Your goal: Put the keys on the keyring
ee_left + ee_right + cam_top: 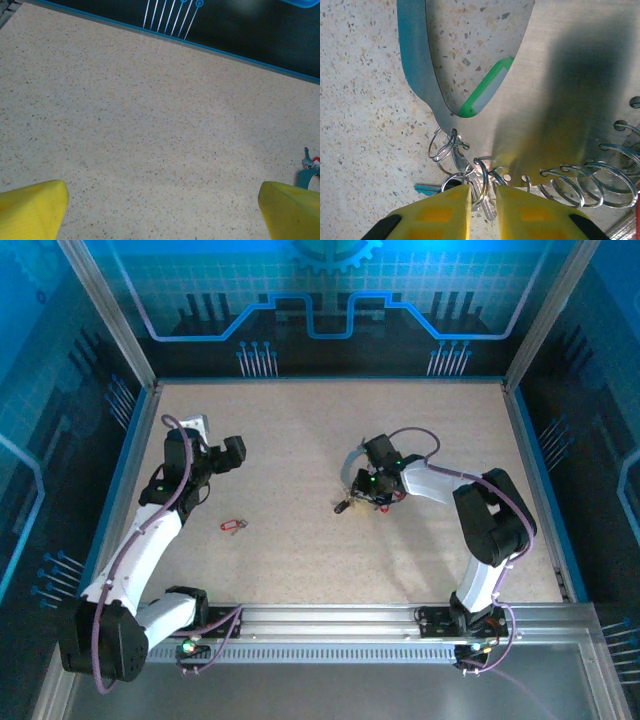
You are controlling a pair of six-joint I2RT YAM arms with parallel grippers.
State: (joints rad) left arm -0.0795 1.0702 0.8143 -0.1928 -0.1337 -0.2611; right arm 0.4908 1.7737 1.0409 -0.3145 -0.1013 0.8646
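The right gripper (482, 194) sits closest to its wrist camera. Its yellow fingers (440, 212) stand nearly together, clenched on the silver rings (480, 177) of the keyring (414, 60), with a thin slit between them where a bit of silver metal shows. Just above the fingers, more small rings link up to the keyring's teal band, which curves up the left of the view and lies on the table (365, 125). A shiny plate (560, 100) covers the right side; holes along its lower edge carry a row of wire loops (590, 182). A green tag (485, 90) with a pale label shows past the plate's curved edge. A small teal piece (427, 188) lies left of the fingers, below the rings.

From above, the right gripper is low near the table's middle, on the keyring. A key (233, 525) with a red tag lies flat on the table, well apart to the left, near the left arm.

The left gripper (234, 452) hangs over the table's left part, released. In its wrist view the yellow fingertips (37, 207) stand wide apart above the table. At that view's right edge a bit of teal band shows, with a silver key and a spot of red.
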